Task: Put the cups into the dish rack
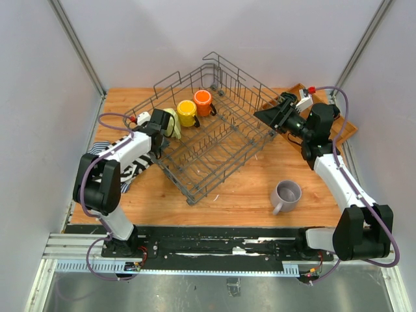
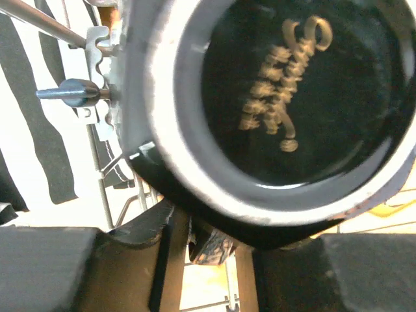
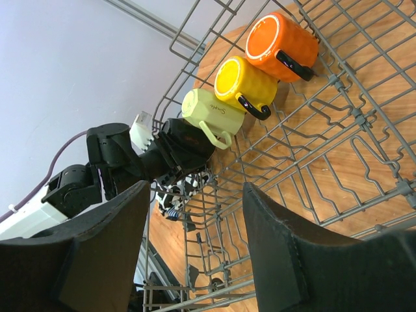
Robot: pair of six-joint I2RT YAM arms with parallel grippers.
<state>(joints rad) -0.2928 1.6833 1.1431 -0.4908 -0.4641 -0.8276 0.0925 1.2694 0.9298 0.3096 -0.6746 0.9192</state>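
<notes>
A lavender-grey mug [image 1: 286, 193] stands upright on the wooden counter [image 1: 247, 195] at 5 o'clock from the dish rack [image 1: 224, 169]. Its mouth faces up and its handle points to about 7 o'clock. It is well apart from both arms. A black-and-white striped cloth [image 1: 133, 170] lies at 8 o'clock from the rack, under the left arm.

The grey wire rack sits at the middle of the counter, turned corner-on like a diamond. The left gripper [image 1: 158, 127] is at its 9 o'clock side with the black mug [image 2: 286, 97] between its jaws. Whether it is grasping the mug or has released it cannot be told. The left wrist view looks straight at a round black face of this mug, ringed by a pale rim and bearing gold script too blurred to read.

In the rack, 3 more mugs lie tilted in a row running from 8 to 2 o'clock. Next to the black one is the pale cream mug [image 3: 208, 110], which has small dark writing on its side, too small to read. Then come the yellow mug [image 3: 244, 81] and the orange mug [image 3: 276, 39], both with black handles.

The right gripper [image 1: 272, 112] hovers at the rack's 2 o'clock corner, jaws apart and empty. A wooden tray [image 1: 343, 130] lies beyond it.
</notes>
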